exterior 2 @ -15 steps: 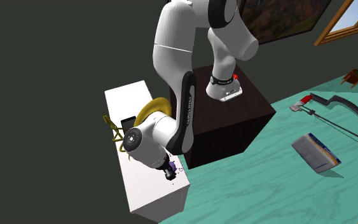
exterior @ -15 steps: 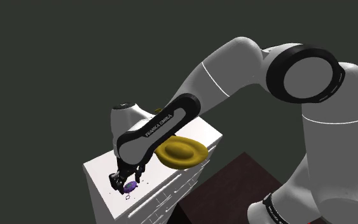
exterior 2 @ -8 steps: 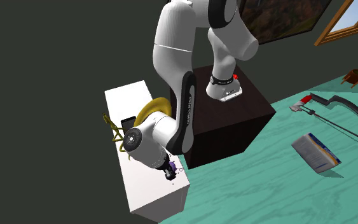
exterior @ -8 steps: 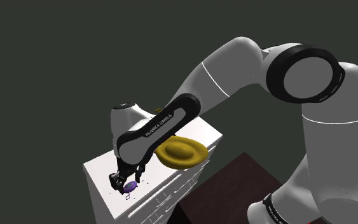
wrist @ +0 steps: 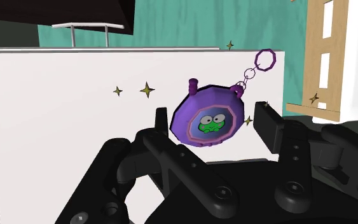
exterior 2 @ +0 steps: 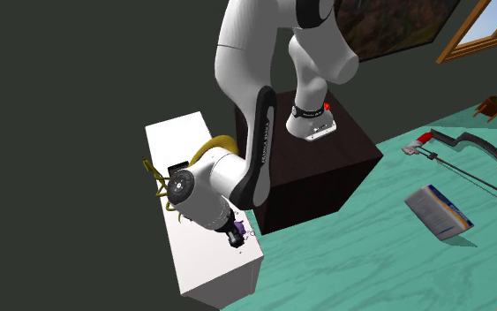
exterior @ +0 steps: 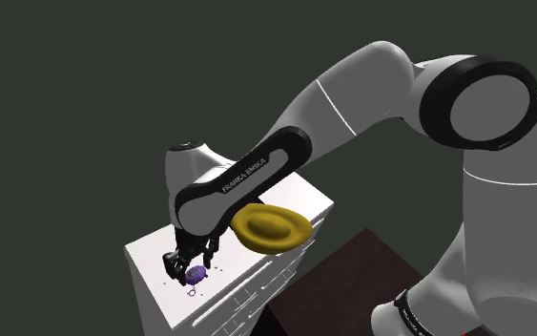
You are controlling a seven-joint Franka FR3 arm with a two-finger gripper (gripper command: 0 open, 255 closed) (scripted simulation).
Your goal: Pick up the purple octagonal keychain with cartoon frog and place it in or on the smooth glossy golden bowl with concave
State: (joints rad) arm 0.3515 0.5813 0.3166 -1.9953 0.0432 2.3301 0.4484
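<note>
The purple octagonal keychain [wrist: 210, 121] with a green cartoon frog sits between my black fingers, tilted, its chain and ring [wrist: 265, 60] trailing off over the white dresser top [wrist: 56, 108]. My gripper [wrist: 214, 124] is shut on it. In the shoulder view the gripper [exterior: 188, 271] holds the keychain [exterior: 196, 275] just above the near end of the dresser top [exterior: 152, 256]. The glossy golden bowl [exterior: 271, 227] lies further along the dresser, under my forearm. In the second exterior view the gripper [exterior 2: 234, 237] and keychain [exterior 2: 235, 231] are near the dresser's front corner, the bowl [exterior 2: 207, 150] behind the arm.
A thin yellow object [exterior 2: 154, 178] and a small black one [exterior 2: 177, 168] lie on the dresser near the bowl. The dark brown stand [exterior 2: 330, 163] is beside the dresser. A book [exterior 2: 439, 212] and a long-handled tool [exterior 2: 467, 146] lie on the teal floor.
The arm's elbow and forearm have risen, and the gripper with the keychain has come up slightly off the dresser top. The bowl has not moved.
</note>
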